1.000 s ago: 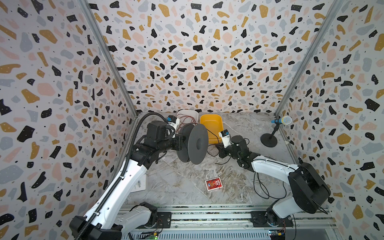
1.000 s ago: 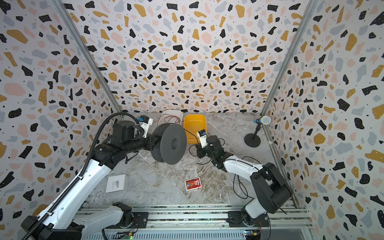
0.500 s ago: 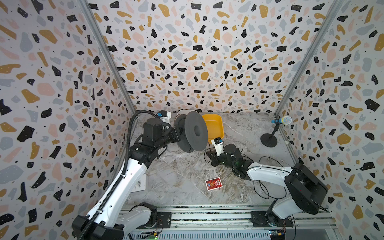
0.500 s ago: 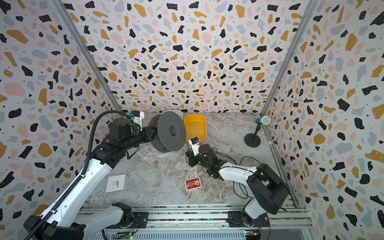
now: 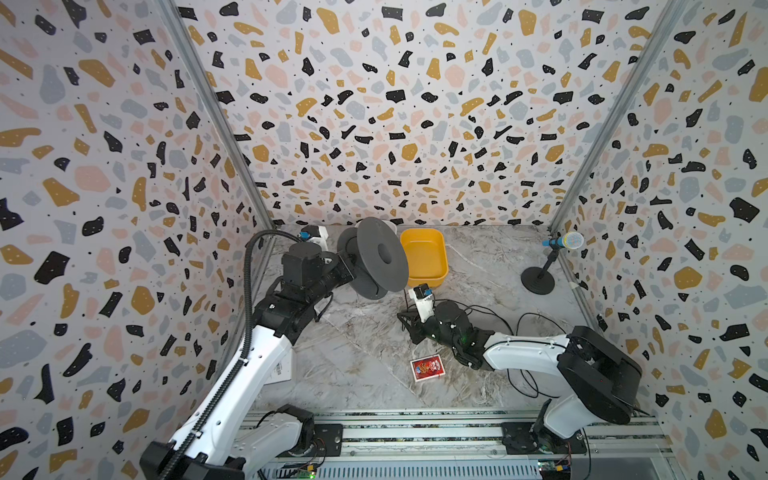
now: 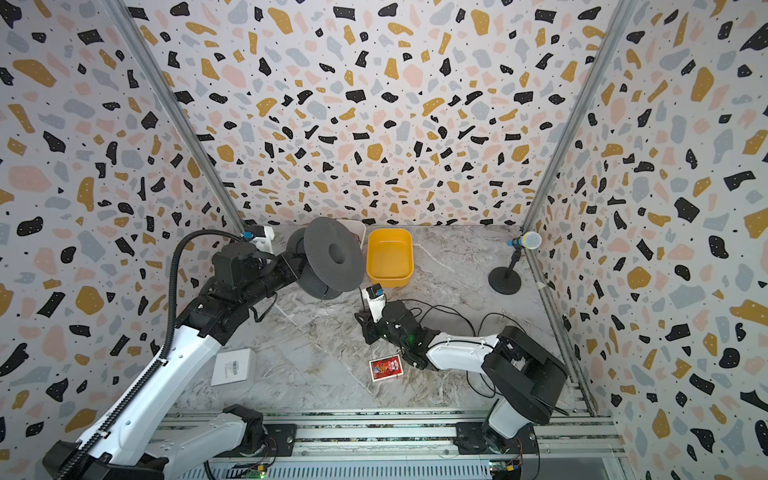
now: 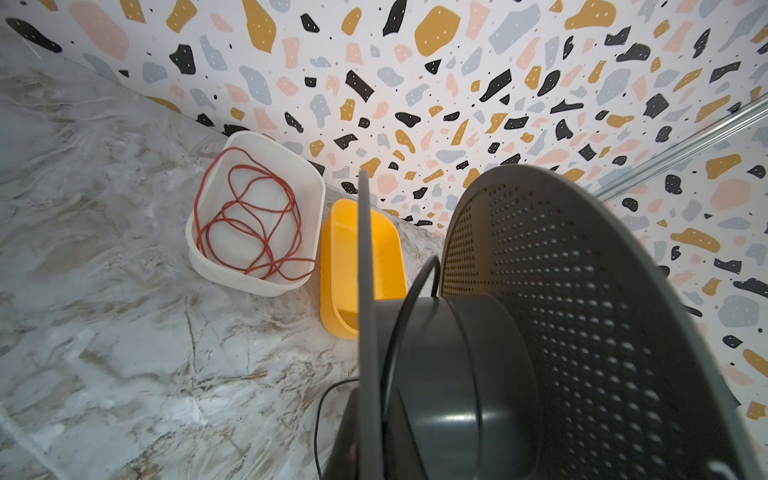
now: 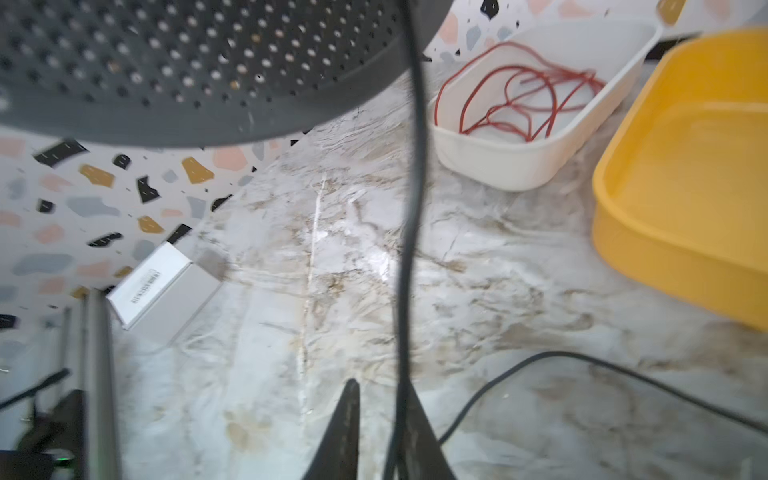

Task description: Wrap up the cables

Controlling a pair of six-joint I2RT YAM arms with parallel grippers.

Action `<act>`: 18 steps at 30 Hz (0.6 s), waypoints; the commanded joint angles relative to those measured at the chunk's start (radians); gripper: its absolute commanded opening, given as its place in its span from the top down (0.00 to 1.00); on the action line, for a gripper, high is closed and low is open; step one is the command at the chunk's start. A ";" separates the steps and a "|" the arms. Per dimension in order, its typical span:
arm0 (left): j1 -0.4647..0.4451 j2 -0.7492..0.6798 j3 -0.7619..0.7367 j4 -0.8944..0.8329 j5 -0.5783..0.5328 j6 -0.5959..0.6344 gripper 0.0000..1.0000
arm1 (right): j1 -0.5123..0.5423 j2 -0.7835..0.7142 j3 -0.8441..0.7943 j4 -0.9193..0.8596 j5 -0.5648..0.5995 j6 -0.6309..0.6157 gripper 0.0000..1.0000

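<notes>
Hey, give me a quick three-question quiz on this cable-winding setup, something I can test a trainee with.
1. True or false: the reddish wire lies in the yellow tub.
2. What does the left gripper hold? A) red card packet B) grey spool C) microphone
3. Fill in: the black cable passes between the ____ gripper's fingers.
Key: 1 false, it lies in the white tub; 2 B; 3 right gripper.

Left arm's spool (image 5: 380, 255) rose backward; right tool (image 8: 380, 399) slid forward, loosening round cable (image 8: 411, 208).
</notes>
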 commanded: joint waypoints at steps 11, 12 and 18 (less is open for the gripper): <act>0.005 -0.050 0.244 -0.083 -0.003 0.119 1.00 | -0.103 -0.047 0.013 0.038 -0.130 -0.174 0.28; 0.004 -0.050 0.250 -0.087 0.001 0.118 1.00 | -0.106 -0.058 0.006 0.035 -0.112 -0.187 0.23; 0.005 -0.050 0.275 -0.109 -0.010 0.133 1.00 | -0.118 -0.078 -0.051 0.076 -0.033 -0.277 0.09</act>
